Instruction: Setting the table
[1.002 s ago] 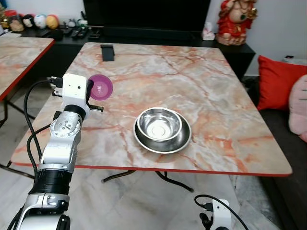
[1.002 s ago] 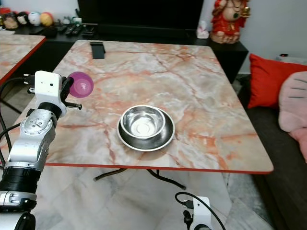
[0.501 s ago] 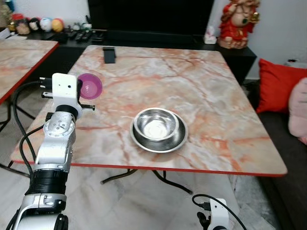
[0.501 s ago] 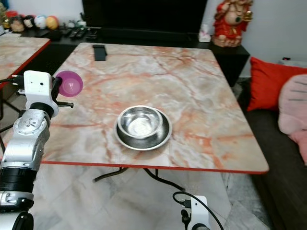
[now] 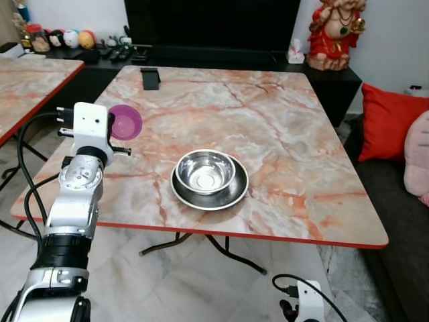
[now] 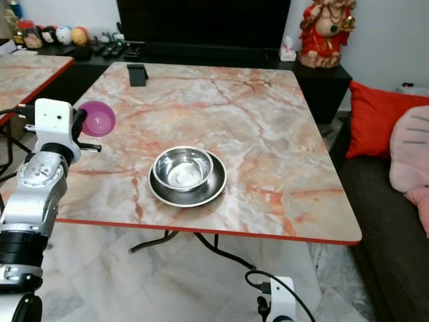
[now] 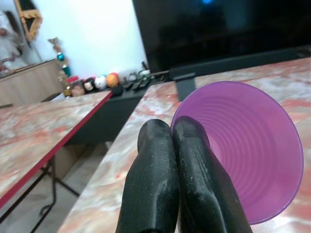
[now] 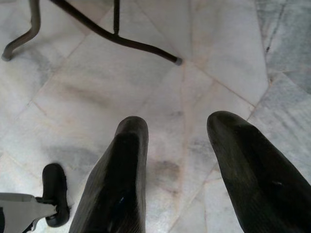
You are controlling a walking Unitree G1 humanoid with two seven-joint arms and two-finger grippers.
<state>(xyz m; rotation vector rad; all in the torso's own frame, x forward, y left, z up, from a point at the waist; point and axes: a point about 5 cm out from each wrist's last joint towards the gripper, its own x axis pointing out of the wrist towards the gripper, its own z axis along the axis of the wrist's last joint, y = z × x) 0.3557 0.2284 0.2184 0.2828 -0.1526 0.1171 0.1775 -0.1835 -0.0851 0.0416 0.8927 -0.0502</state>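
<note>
— Purple ribbed plastic cup (image 7: 245, 145): pinched at the rim by the closed left gripper (image 7: 177, 145), held over the marble table (image 5: 281, 121) at ten o'clock of the nested steel bowl and plate (image 5: 208, 180).

— Changed? Barely; carried as before, not set down. Right gripper (image 8: 187, 160) spread, empty, idle.

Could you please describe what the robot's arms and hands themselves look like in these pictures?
The left arm is built of silver segments with a round joint disc, a black collar lower down and a white boxy wrist block. Black cables loop beside it. The left hand has two long, black, finely textured fingers. The right hand has the same rounded black fingers, and its white wrist carries a curled black cable.
</note>
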